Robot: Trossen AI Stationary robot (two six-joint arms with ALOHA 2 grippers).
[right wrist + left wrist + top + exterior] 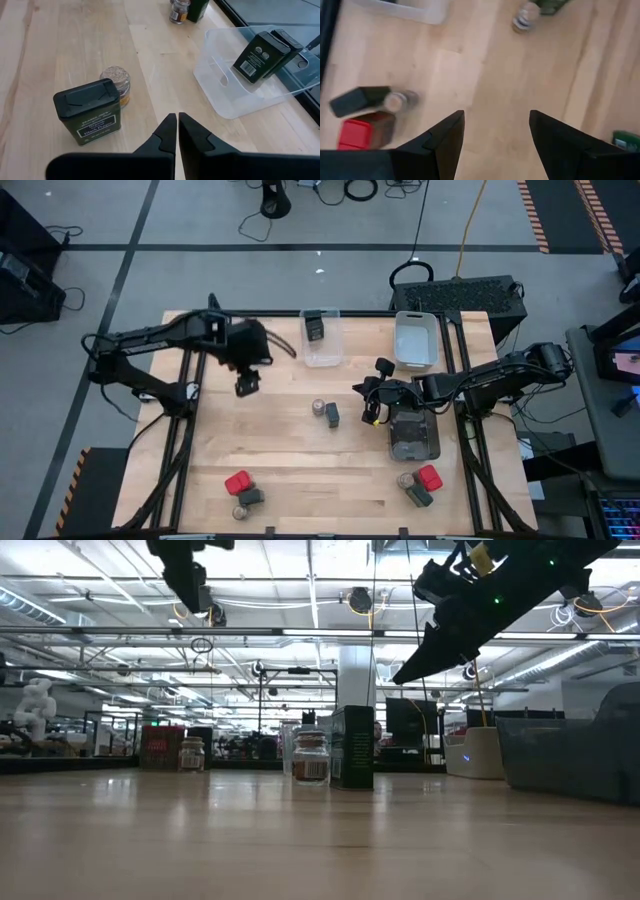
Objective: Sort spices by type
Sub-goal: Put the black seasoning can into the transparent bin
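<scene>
My left tool [247,384] hangs part open and empty over the bare pale wooden counter [280,450], while my right tool [371,402] is pinched fully shut on nothing, just beside a dark grey-black boxy spice tin [90,112] that stands touching a small round tan-topped glass jar [116,82] at mid-counter. Two more dark tins [316,326] already sit in the clear plastic bin [322,356] at the far edge, and red boxy tins [238,482] with other tins and jars wait in two clusters near the front edge. I judge the tins light, rigid and smooth, best squeezed across their flat broad sides below the lid, and the jar more fragile and slippery, best taken around its body.
</scene>
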